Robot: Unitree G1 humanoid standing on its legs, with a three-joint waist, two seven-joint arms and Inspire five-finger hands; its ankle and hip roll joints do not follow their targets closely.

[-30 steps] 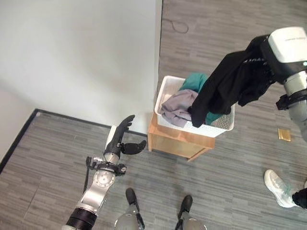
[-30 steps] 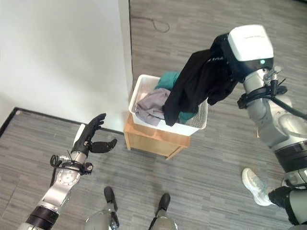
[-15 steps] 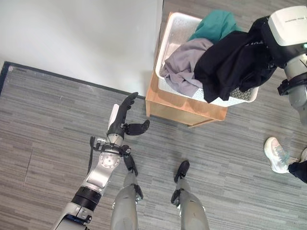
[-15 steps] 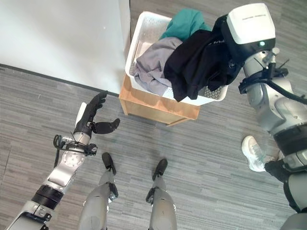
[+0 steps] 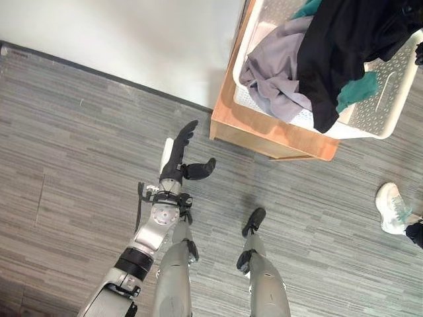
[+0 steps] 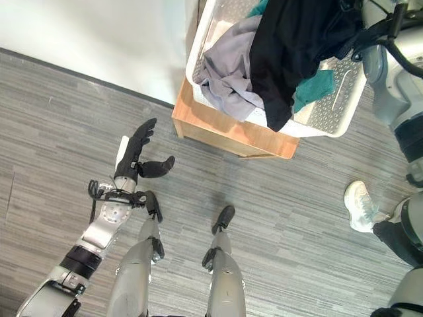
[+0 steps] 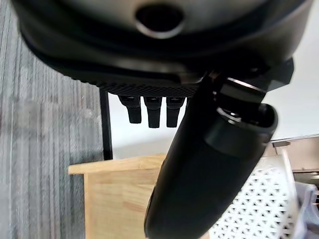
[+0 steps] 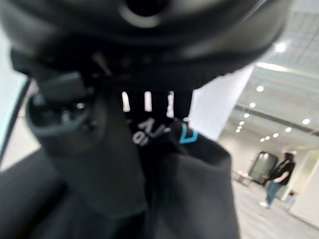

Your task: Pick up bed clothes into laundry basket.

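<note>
The left hand (image 5: 177, 162) hung open and empty over the floor, fingers straight. A black garment (image 5: 344, 46) draped into the white laundry basket (image 5: 386, 105), pinched by the right hand (image 8: 94, 144).

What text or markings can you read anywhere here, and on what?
White lettering with a blue mark, on the black garment pinched in the right hand: too blurred to read.
Laundry basket, wooden stand, grey garment: no print that I can see.
</note>
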